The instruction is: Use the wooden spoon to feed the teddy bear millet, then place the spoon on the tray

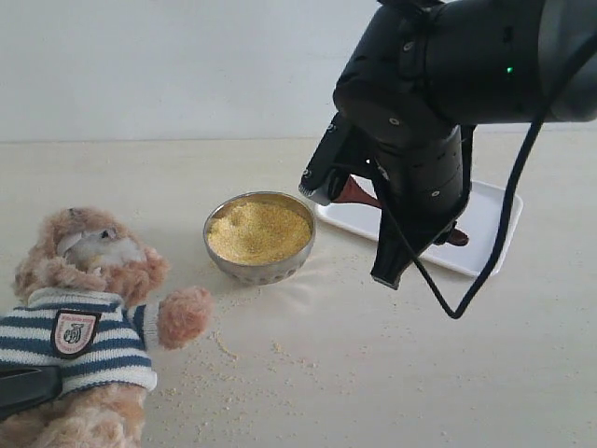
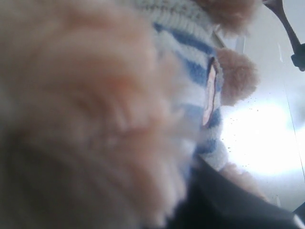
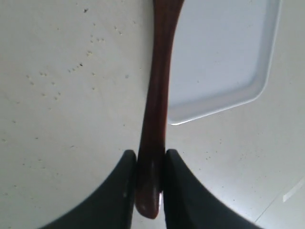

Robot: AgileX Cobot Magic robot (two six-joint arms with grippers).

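The teddy bear (image 1: 89,280) leans at the front left, its fur and striped shirt (image 2: 190,95) filling the left wrist view. My left gripper (image 1: 23,387) presses into its side, one dark finger (image 2: 228,200) against the shirt; it looks shut on the bear. The millet (image 1: 258,231) is heaped in a metal bowl (image 1: 261,273) at the middle. My right gripper (image 3: 151,155) is shut on the wooden spoon (image 3: 159,71) near its handle end. The spoon (image 1: 354,191) hangs by the near-left edge of the white tray (image 1: 490,219), and the right arm hides most of it.
Loose millet grains (image 1: 233,359) lie scattered on the pale table in front of the bowl and beside the bear. The big black right arm (image 1: 438,84) hangs over the tray's left part. A black cable (image 1: 485,271) loops down from it.
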